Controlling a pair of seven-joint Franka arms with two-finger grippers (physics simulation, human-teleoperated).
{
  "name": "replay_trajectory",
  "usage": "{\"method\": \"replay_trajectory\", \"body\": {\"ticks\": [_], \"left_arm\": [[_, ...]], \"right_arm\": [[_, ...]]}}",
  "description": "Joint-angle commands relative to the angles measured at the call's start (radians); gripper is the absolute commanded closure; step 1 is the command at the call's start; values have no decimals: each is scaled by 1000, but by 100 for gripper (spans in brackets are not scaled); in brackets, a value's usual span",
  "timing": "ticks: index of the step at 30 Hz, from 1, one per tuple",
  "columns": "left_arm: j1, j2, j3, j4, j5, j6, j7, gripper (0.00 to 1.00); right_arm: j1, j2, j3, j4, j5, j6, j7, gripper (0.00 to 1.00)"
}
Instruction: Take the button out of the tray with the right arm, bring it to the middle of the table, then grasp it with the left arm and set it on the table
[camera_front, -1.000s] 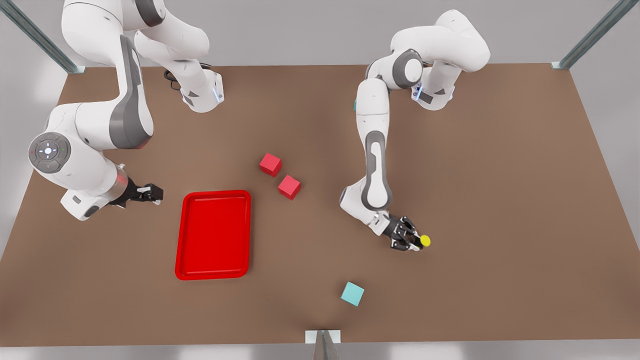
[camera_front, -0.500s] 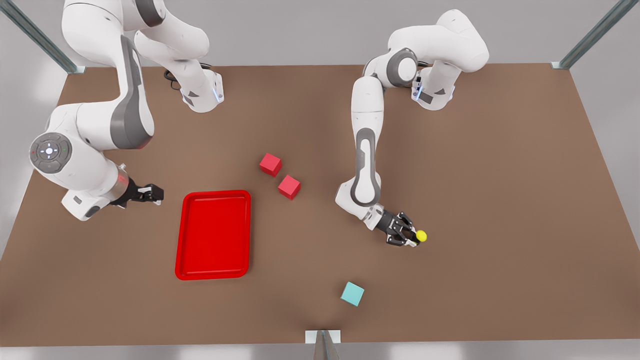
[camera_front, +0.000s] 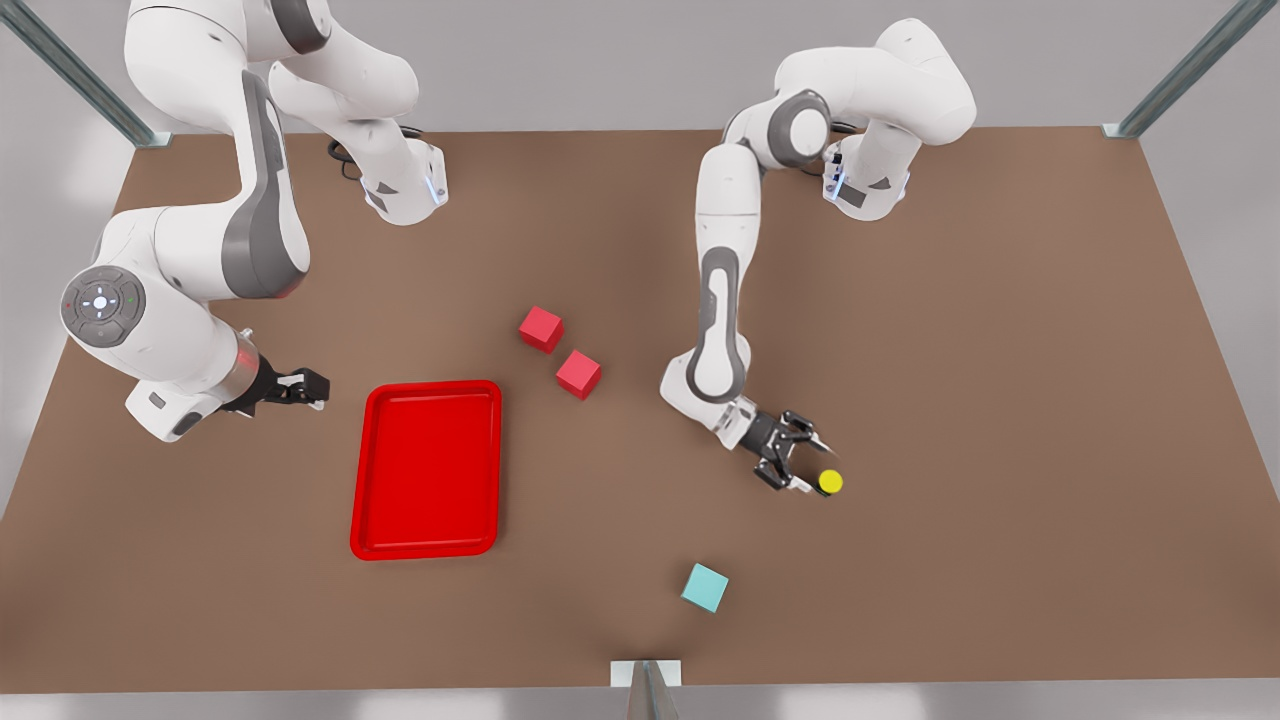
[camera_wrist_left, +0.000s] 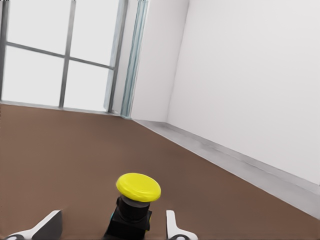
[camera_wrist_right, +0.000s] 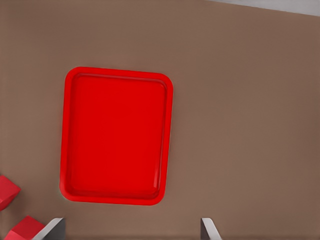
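Resting button between left hand fingers

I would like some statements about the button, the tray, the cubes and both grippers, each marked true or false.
1. The button lies inside the tray. False: it stands on the table, at the front view's right of the tray.
2. The left gripper is open, its fingers on either side of the button. True.
3. The right gripper holds a red cube. False: it is open, above the table beside the tray.
4. Two red cubes sit on the table. True.
5. The teal cube sits in the tray. False: it sits on the table.
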Motion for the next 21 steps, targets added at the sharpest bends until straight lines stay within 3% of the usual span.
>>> {"method": "replay_trajectory", "body": {"ticks": [1, 7, 9, 10, 13, 14, 15, 17, 18, 19, 21], "left_arm": [[-14, -13, 0, -9, -5, -60, 41, 0], [-80, -82, -1, -38, -17, -124, 108, 0], [-105, -160, -6, -68, -17, -157, 156, 0], [-112, -223, -6, -88, -17, -176, 206, 0], [-11, -671, -10, -110, -24, -191, 573, 0], [10, -710, -12, -110, -43, -188, 643, 0], [9, -785, -14, -104, -139, -188, 881, 0], [6, -790, -46, -87, -241, -190, 1329, 0], [12, -791, -56, -75, -294, -191, 1578, 0], [30, -805, -50, -49, -444, -206, 1848, 0], [173, -872, -40, 54, -687, -326, 2274, 0]], "right_arm": [[0, -1, 0, 1, 0, 0, 0, 0], [0, -1, -1, 1, 0, 0, 0, 0], [3, -2, -1, 1, 0, -2, 1, 0], [4, -2, 0, 2, 0, -2, 2, 0], [-3, -2, -1, 2, 0, -2, 0, 0], [-5, -2, 0, 1, 0, 0, 0, 0], [-6, -2, -1, 2, 0, -2, 0, 0], [-8, 6, -7, 14, -2, 0, 2, 0], [-9, 56, -9, 100, 0, -5, -2, 0], [-23, 81, -9, 122, 35, -2, 8, 0], [-71, 85, -8, 149, 92, 14, 29, 0]]}}
